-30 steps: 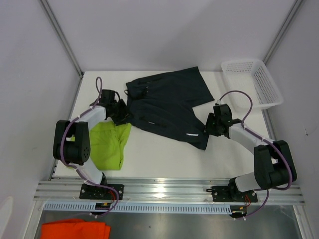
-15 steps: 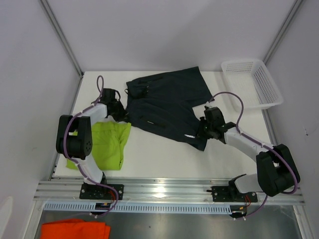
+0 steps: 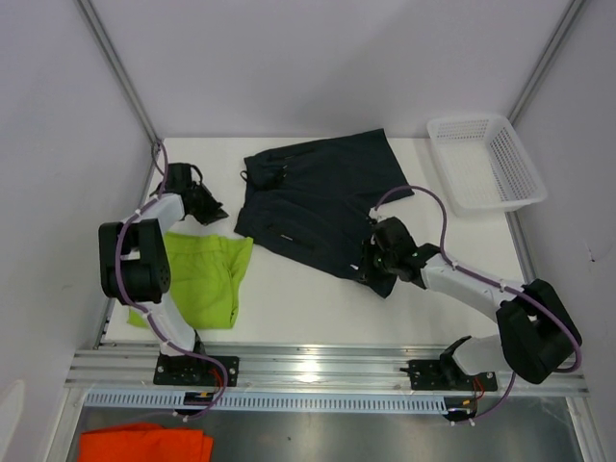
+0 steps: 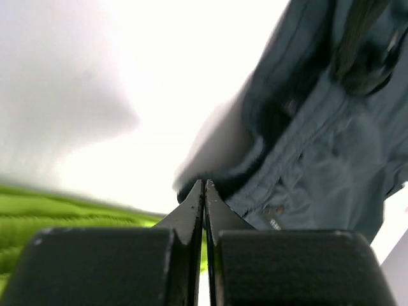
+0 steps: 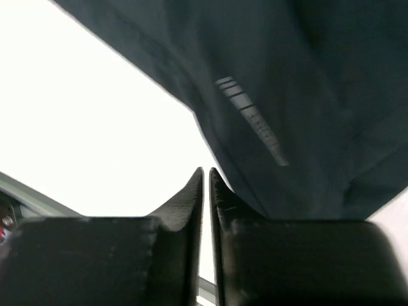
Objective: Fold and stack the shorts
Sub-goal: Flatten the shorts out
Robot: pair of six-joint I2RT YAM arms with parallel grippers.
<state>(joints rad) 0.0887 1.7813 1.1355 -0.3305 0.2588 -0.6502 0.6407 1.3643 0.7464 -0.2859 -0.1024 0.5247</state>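
The white table [image 3: 289,298] fills most of what I see, with the arms bolted at its near edge. The dark shorts [image 3: 318,197] lie spread out across the far middle, waistband to the left and one leg running out toward the near right. The green shorts [image 3: 202,279] lie bunched at the near left, with one corner right up against the dark pair but not stacked with it. A white basket [image 3: 466,119] sits at the far right corner. Off the table, below the rail at the near left, lies an orange cloth [image 3: 144,445]. The right gripper [image 3: 367,269] is down at the hem of that near leg. Its fingers [image 5: 191,197] are drawn almost together with only a sliver of light between them, and I cannot tell whether any cloth is caught. The left gripper [image 3: 216,216] hangs at the far left, between the two pairs and just beside the dark waistband. Its fingers [image 4: 191,213] are pressed flat together with nothing between them.
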